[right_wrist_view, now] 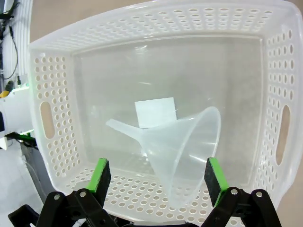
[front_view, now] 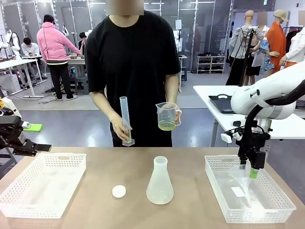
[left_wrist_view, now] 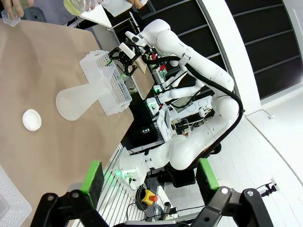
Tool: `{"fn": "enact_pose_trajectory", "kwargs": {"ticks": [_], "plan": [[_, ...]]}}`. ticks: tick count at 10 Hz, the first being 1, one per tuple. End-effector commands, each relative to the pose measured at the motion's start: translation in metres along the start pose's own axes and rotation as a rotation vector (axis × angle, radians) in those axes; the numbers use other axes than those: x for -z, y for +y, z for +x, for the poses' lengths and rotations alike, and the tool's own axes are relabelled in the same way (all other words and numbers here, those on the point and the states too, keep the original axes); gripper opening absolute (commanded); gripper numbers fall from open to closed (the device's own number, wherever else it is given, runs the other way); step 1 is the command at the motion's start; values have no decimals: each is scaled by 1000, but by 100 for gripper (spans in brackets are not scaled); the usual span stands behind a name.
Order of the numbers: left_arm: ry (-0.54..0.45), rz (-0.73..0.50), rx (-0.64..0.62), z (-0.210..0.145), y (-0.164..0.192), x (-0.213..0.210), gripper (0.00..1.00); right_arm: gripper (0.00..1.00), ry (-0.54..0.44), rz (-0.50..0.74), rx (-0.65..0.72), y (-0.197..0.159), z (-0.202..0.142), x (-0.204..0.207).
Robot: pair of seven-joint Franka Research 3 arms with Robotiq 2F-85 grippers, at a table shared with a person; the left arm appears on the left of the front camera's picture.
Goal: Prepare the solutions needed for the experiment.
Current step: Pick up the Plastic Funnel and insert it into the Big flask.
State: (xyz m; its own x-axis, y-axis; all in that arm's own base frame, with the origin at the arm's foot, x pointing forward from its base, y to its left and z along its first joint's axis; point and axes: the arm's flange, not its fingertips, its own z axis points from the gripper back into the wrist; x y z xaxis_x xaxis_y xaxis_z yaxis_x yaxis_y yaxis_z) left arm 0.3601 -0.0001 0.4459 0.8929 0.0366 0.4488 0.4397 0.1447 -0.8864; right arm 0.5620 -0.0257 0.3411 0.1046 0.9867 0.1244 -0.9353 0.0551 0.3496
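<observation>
Right claw (right_wrist_view: 157,171) spread wide above funnel (right_wrist_view: 189,151); basket (right_wrist_view: 156,19) beneath.

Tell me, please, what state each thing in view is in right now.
conical flask: upright on the table, uncapped
white cap: lying on the table beside the flask
measuring jug: held up in the person's hand, a little yellow liquid inside
graduated cylinder: held roughly upright in the person's other hand
funnel: lying on its side in the right basket
left pincer: open
right pincer: open, above the funnel
</observation>
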Motion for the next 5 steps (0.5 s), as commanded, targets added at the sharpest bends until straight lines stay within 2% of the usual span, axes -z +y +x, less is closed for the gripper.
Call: {"fn": "enact_pose_trajectory", "kwargs": {"ticks": [1,4,5], "plan": [[-11,-22,10,2,0,2,100,91,-34,49,-19,-8,-2,-6],[-11,-22,10,2,0,2,100,62,-72,111,-8,-15,-1,-6],[-11,-22,10,2,0,2,100,51,-56,111,-11,-15,0,-5]]}}
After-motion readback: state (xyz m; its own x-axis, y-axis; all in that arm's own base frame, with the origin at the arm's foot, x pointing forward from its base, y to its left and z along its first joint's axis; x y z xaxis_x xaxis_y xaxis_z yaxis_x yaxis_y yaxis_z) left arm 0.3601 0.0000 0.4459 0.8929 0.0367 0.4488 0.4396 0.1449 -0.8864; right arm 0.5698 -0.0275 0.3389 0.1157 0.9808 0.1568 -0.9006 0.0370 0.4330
